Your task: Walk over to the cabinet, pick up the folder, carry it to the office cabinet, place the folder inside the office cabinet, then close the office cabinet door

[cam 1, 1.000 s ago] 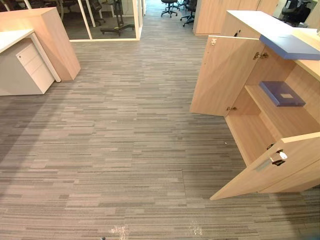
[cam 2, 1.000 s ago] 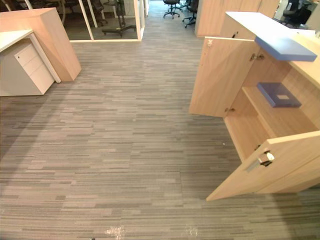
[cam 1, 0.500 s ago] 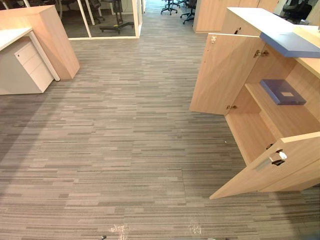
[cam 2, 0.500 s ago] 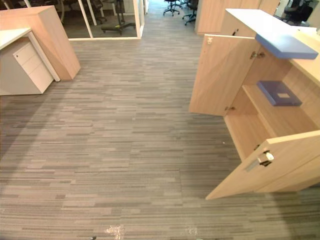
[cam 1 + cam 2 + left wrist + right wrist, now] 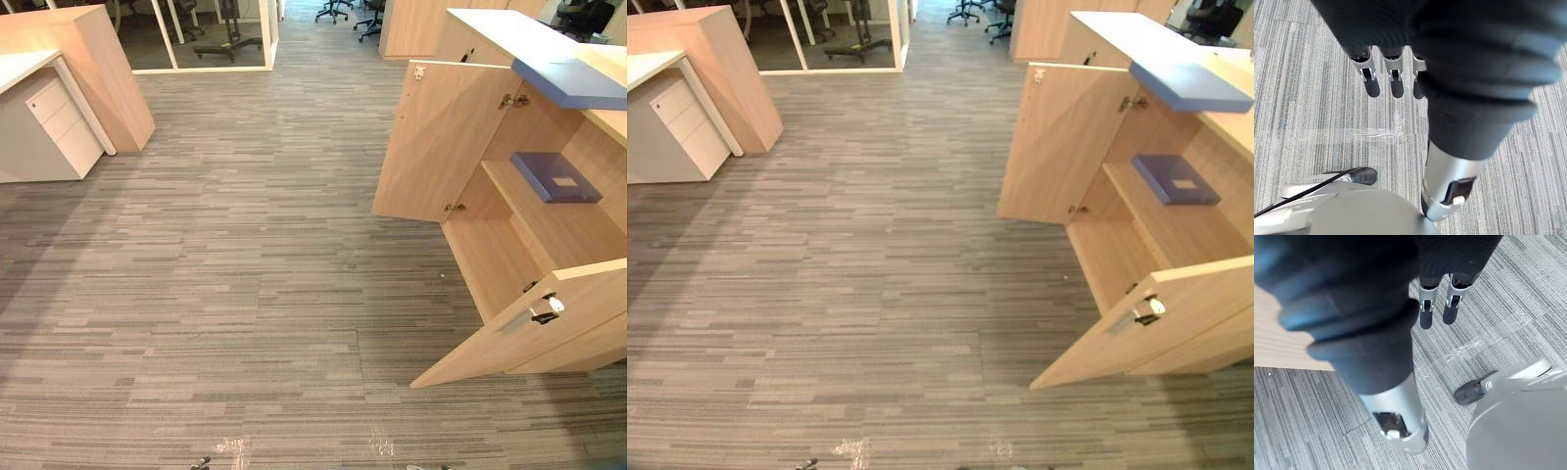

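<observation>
We are looking down on a grey striped carpet (image 5: 245,274) that is taking up most of the head views. At the right edge, the light-wood office cabinet (image 5: 573,235) is standing open. Its far door (image 5: 441,137) is swung out toward the middle of the frame, and its near door (image 5: 519,343) is angling toward the lower left. In the upper left corner, a wooden desk end (image 5: 98,69) is standing beside a white drawer pedestal (image 5: 54,127). A flat blue slab (image 5: 573,83) is lying on the cabinet's top at the upper right and overhanging its front edge. Below it, the blue-purple folder (image 5: 556,176) is lying flat on the cabinet's inner shelf, toward the back. Neither hand is touching it.

In the left wrist view, our left hand (image 5: 1396,78) is hanging over the carpet with fingers straight and released, grasping nothing. In the right wrist view, our right hand (image 5: 1427,308) is doing the same, with the pale wood of the cabinet just beside it. A small metal handle (image 5: 534,315) is showing on the near door's outer face.
</observation>
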Controlling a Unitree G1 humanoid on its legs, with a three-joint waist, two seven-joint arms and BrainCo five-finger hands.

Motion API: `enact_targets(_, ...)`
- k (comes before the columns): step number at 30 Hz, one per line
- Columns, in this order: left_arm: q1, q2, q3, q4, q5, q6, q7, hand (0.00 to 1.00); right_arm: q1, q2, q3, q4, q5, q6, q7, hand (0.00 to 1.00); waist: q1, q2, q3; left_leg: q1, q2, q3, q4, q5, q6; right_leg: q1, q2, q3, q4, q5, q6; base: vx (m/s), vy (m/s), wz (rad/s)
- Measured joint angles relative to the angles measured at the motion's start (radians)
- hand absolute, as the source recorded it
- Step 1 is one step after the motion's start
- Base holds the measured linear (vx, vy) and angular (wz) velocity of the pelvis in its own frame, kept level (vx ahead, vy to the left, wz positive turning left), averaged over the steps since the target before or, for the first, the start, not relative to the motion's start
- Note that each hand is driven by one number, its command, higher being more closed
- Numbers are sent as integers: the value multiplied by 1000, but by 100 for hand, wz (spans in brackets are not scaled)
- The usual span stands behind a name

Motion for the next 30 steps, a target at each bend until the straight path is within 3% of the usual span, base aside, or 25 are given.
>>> enact_targets(15,-2,-5,27,-1,1,0,-1,0,1,7,-13,-2,25,0,0,0,2,-2,5,-3,6,11,22,-10,-8,-2,5,3,28,-10,-6,0,0,-1)
enact_targets(18,-6,-26,157,-41,-8,3,-3,0,6,33,-43,-35,73,-9,0,0,3,-21,49,-150,27,61,376,-134,-59,-66,6,-7,202,-129,-60,-86,-27,7)
enact_targets(19,-9,-41,209,-66,-28,3,-2,0,10,36,-42,-47,83,-10,0,0,5,-22,65,-255,57,114,611,-141,-65,-68,7,-21,244,-156,-73,-128,-59,22)
enact_targets(20,-4,-55,236,-95,-54,2,4,0,20,34,-31,-60,95,-10,-2,0,7,-24,78,-352,100,152,814,-125,-52,-53,10,-30,261,-172,-85,-79,-65,20)
enact_targets(22,2,-60,247,-106,-64,2,19,0,24,28,6,-70,99,-9,-6,0,9,-26,77,-432,158,191,913,-155,-31,-26,3,-34,269,-189,-86,66,-60,12)
enact_targets(25,16,-62,226,-105,-33,2,36,0,11,31,5,-79,96,-9,-8,0,18,-27,76,-455,190,204,663,-150,-31,-12,-27,-5,268,-208,-56,163,69,-15)
enact_targets(26,18,-61,217,-105,-14,1,36,0,1,32,6,-79,94,-10,-8,0,26,-27,76,-454,191,183,487,-121,-42,-12,-51,20,266,-221,-37,231,176,-42)
enact_targets(28,19,-57,198,-97,-16,2,36,0,-2,33,5,-78,93,-10,-8,0,28,-21,72,-425,190,159,291,-66,-63,-7,-76,56,266,-246,-10,295,262,-57)
enact_targets(30,21,-50,173,-76,-42,2,34,0,2,29,4,-77,88,-10,-9,0,28,-11,58,-399,184,141,228,-12,-86,13,-106,87,268,-282,15,364,339,-48)
